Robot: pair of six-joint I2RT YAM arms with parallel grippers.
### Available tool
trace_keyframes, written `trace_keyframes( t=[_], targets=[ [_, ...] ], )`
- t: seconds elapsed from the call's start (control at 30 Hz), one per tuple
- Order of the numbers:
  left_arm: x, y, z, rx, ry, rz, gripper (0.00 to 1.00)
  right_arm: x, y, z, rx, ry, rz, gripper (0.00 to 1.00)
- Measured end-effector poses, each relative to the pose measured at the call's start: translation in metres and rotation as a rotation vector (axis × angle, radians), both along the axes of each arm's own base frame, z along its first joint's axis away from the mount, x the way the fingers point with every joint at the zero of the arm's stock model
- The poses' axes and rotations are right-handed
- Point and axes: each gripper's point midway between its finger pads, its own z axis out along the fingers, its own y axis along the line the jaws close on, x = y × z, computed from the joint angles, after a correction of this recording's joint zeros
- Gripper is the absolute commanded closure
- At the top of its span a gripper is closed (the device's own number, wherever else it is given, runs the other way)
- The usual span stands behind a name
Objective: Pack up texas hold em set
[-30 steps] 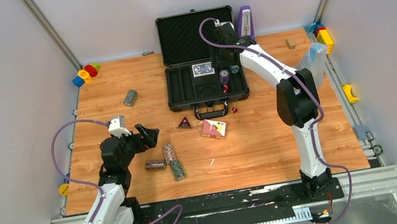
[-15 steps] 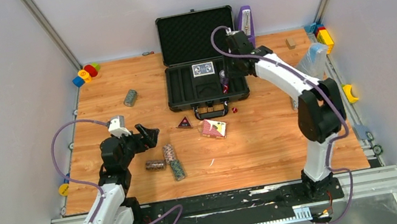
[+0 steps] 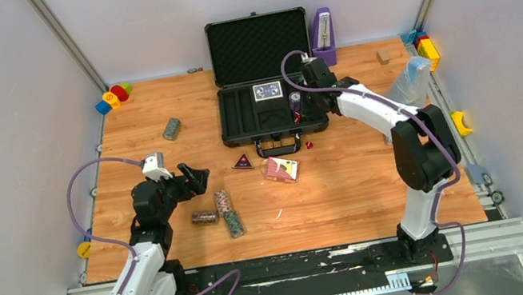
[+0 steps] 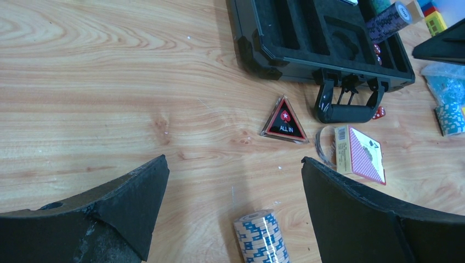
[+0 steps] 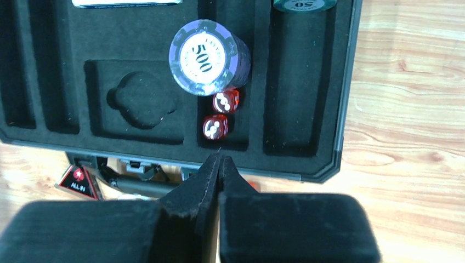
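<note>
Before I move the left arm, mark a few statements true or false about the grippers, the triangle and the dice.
1. The right gripper is shut and empty. True.
2. The ALL IN triangle is inside the case. False: it lies on the table in front of the case.
3. Two red dice sit in the case next to the purple chip roll. True.
4. The left gripper is shut on chips. False: it is open and empty; a blue-and-white chip roll lies on the table near it.
</note>
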Motion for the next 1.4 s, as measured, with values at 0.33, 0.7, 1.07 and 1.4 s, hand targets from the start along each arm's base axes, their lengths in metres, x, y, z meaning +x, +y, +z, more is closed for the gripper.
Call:
trace_keyframes(
  t=[0.33, 0.7, 1.07, 1.4],
  targets=[
    [0.000, 0.000, 0.002, -0.001, -0.006, 0.000, 0.00, 0.053, 0.017, -0.004, 0.006, -0.032, -0.015, 1.00],
    [0.000, 0.000, 0.002, -0.001, -0.006, 0.000, 0.00, 0.097, 0.024, 0.012, 0.028, -0.113, -0.014, 0.88],
    [0.000, 0.000, 0.001, 0.000, -0.003, 0.000, 0.00, 0.050, 0.016, 0.010, 0.048, -0.054, 0.021, 0.87],
    [0.000, 0.000, 0.001, 0.000, -0.003, 0.000, 0.00, 0.063, 0.014, -0.009, 0.023, -0.037, -0.017, 1.00]
  ],
)
